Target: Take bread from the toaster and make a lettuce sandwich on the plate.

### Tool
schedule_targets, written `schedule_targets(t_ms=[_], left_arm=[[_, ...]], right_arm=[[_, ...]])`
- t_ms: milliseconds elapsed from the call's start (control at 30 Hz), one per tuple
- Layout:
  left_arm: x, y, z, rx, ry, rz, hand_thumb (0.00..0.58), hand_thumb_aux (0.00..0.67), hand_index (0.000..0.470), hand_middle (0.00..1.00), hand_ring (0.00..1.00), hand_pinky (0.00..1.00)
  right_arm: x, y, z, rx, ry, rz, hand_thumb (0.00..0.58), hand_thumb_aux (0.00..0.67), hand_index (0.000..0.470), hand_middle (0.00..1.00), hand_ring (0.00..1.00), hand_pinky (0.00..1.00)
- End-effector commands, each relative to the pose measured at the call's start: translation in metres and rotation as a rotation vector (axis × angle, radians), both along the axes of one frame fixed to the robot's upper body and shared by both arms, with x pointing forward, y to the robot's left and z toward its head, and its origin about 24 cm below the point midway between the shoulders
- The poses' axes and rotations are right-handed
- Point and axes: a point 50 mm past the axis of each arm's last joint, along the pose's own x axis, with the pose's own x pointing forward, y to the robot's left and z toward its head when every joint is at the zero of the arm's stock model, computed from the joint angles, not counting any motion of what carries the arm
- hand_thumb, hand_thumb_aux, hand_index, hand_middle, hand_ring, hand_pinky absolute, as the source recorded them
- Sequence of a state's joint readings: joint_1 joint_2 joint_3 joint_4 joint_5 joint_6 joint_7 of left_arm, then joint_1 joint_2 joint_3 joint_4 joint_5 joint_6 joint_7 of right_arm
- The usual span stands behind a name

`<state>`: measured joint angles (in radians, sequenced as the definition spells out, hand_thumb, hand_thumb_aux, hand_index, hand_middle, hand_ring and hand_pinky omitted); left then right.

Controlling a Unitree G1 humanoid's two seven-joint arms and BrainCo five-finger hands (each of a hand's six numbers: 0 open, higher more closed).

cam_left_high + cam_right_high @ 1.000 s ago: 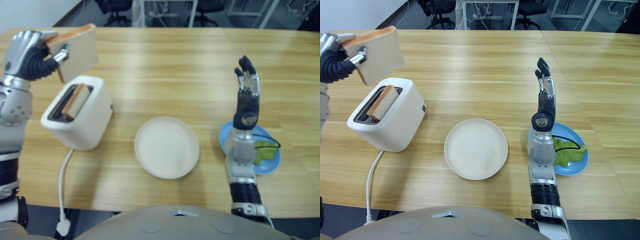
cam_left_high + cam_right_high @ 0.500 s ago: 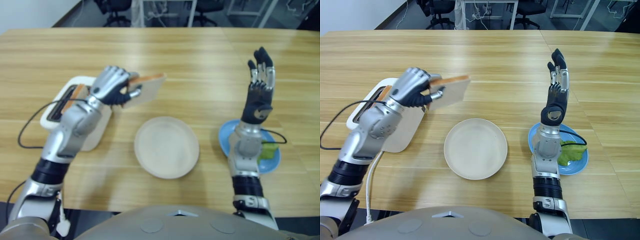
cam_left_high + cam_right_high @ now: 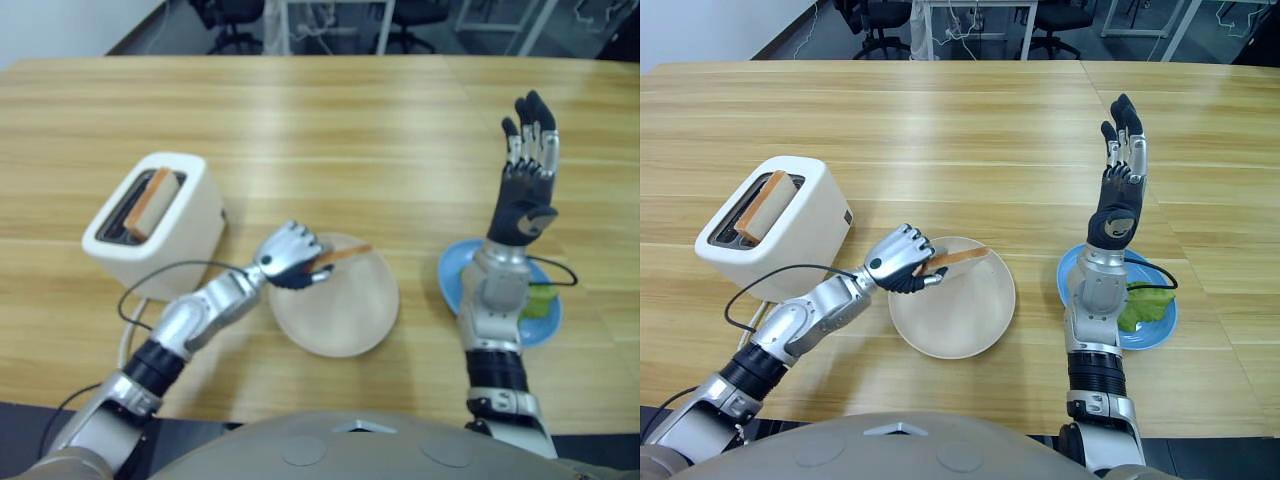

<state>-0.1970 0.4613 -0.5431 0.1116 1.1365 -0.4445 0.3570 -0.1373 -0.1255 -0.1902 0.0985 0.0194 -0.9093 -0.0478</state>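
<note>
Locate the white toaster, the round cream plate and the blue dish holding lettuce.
white toaster [image 3: 800, 250], right eye view, side wall.
round cream plate [image 3: 966, 322], right eye view, bare inner surface.
blue dish [image 3: 1145, 340], right eye view, near rim.

two bread slices, two plates, one toaster

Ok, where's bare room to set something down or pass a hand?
Bare: the far table beyond toaster and plate, and the strip between plate and blue dish. Crowded: the plate's left edge, where the left robot hand holds bread; the right robot hand stands over the blue dish.
</note>
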Motion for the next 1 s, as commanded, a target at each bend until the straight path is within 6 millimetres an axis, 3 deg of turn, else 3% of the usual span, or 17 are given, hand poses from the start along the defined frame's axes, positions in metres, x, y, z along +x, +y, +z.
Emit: schedule_targets(t_ms=[33, 200, 233, 267, 300, 333, 533, 800, 900, 1000], left_arm=[[-0.006, -0.004, -0.02, 0.083, -0.009, -0.027, 0.58, 0.67, 0.46, 1.0, 1.0, 1.0], [-0.012, -0.004, -0.034, 0.142, -0.005, -0.046, 0.58, 0.67, 0.46, 1.0, 1.0, 1.0], [-0.014, -0.004, -0.036, 0.153, -0.001, -0.052, 0.58, 0.67, 0.46, 0.56, 0.56, 0.56], [-0.016, -0.004, -0.037, 0.161, -0.002, -0.052, 0.493, 0.41, 0.281, 0.0, 0.0, 0.0], [-0.017, -0.003, -0.037, 0.167, 0.002, -0.05, 0.493, 0.41, 0.281, 0.0, 0.0, 0.0], [-0.018, -0.003, -0.037, 0.17, 0.011, -0.049, 0.014, 0.008, 0.005, 0.0, 0.0, 0.0], [-0.016, 0.006, -0.024, 0.175, -0.006, -0.031, 0.0, 0.0, 0.0, 0.0, 0.0, 0.0], [0.0, 0.028, 0.026, 0.015, -0.137, 0.084, 0.0, 0.0, 0.0, 0.0, 0.0, 0.0], [0.005, 0.034, 0.05, -0.108, -0.183, 0.131, 0.0, 0.0, 0.0, 0.0, 0.0, 0.0], [0.01, 0.04, 0.077, -0.292, -0.222, 0.177, 0.0, 0.0, 0.0, 0.0, 0.0, 0.0]], right_arm=[[-0.001, 0.002, 0.002, 0.002, 0.0, 0.015, 0.0, 0.0, 0.0, 0.0, 0.0, 0.0], [-0.003, 0.0, 0.002, -0.001, 0.004, 0.015, 0.0, 0.0, 0.0, 0.0, 0.0, 0.0], [-0.003, 0.0, 0.002, -0.001, 0.005, 0.015, 0.0, 0.0, 0.0, 0.0, 0.0, 0.0], [-0.003, 0.0, 0.002, -0.002, 0.007, 0.014, 0.0, 0.0, 0.0, 0.0, 0.0, 0.0], [-0.003, 0.0, 0.002, -0.002, 0.007, 0.015, 0.0, 0.0, 0.0, 0.0, 0.0, 0.0], [-0.003, 0.0, 0.002, -0.003, 0.008, 0.015, 0.0, 0.0, 0.0, 0.0, 0.0, 0.0], [-0.003, -0.003, 0.003, -0.009, 0.011, 0.003, 0.0, 0.0, 0.0, 0.0, 0.0, 0.0], [-0.004, -0.008, 0.003, -0.037, 0.026, -0.021, 0.0, 0.0, 0.0, 0.0, 0.0, 0.0], [-0.004, -0.02, 0.003, -0.096, 0.052, -0.063, 0.0, 0.0, 0.0, 0.0, 0.0, 0.0], [-0.01, -0.045, 0.002, -0.206, 0.097, -0.153, 0.0, 0.0, 0.0, 0.0, 0.0, 0.0]])
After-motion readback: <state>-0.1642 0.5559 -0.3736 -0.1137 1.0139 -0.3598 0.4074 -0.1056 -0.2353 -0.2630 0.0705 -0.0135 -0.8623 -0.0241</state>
